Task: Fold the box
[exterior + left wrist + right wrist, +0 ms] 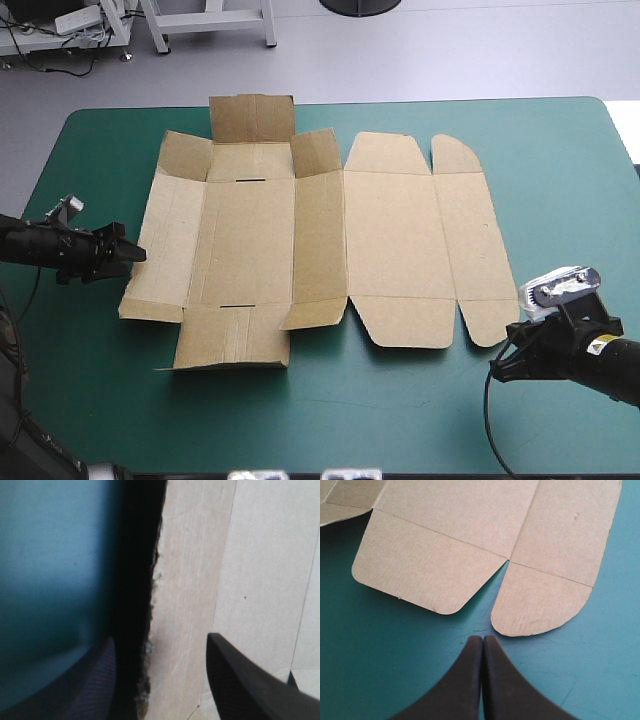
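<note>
The box (300, 240) lies as a cut brown sheet, mostly flat on the teal-green cover (420, 420), its walls on my left gripper's side slightly lifted. My left gripper (160, 642) stands wide, with the outer wall (190, 580) and its raw edge between the fingers. I judge the first wall fold is in hand; next I must nip that edge and swing it up and inward. My right gripper (482, 639) is pinched to a point and empty, the rounded flaps (540, 605) just ahead. Shadow hides what lies beneath the wall's edge.

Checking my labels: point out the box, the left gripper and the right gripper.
box (240, 240): high view, middle of its centre panel.
left gripper (161, 637): left wrist view, midway between its open fingertips.
right gripper (482, 639): right wrist view, its shut tips.
</note>
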### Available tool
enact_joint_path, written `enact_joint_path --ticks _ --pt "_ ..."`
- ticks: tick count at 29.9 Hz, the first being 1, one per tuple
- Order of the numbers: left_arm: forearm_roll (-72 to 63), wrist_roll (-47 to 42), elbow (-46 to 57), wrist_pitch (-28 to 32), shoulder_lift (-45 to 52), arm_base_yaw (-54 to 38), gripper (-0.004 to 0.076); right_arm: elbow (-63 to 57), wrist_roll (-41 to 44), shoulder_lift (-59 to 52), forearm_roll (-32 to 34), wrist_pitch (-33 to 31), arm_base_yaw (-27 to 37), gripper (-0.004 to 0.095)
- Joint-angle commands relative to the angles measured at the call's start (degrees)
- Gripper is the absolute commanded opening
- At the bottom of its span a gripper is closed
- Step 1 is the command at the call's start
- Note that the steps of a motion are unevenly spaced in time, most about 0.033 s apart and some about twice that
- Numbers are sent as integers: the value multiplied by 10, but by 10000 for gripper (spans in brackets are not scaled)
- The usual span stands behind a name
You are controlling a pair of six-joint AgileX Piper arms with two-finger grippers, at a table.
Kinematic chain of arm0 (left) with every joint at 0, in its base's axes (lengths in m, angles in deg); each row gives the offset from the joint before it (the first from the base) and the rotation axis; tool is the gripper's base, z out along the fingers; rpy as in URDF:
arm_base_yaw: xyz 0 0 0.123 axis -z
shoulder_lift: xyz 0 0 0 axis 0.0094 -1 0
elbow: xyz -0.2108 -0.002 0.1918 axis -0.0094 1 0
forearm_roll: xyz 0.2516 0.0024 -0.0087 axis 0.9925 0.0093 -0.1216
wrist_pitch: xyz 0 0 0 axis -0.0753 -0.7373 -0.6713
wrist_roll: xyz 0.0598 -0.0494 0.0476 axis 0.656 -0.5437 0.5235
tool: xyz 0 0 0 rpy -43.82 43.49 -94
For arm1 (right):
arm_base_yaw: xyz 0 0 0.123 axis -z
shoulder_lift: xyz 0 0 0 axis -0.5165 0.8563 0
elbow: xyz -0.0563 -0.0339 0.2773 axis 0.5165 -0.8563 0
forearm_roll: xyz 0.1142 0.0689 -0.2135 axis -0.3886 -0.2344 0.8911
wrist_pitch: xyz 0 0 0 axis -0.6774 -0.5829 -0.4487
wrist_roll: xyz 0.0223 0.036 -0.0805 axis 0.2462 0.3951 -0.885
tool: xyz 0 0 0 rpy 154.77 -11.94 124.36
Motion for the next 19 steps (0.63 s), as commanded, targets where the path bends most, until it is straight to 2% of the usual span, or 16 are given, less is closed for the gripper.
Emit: enact_joint_path --ticks 1,8,19 --pt "-62 18 -27 -51 9 -2 403 15 -8 1 -17 18 0 -25" --pt "-78 16 -53 -51 -19 7 403 15 -8 1 -17 12 0 -25" --pt "-62 14 -56 -51 -42 107 403 15 -6 1 -18 -3 0 -25"
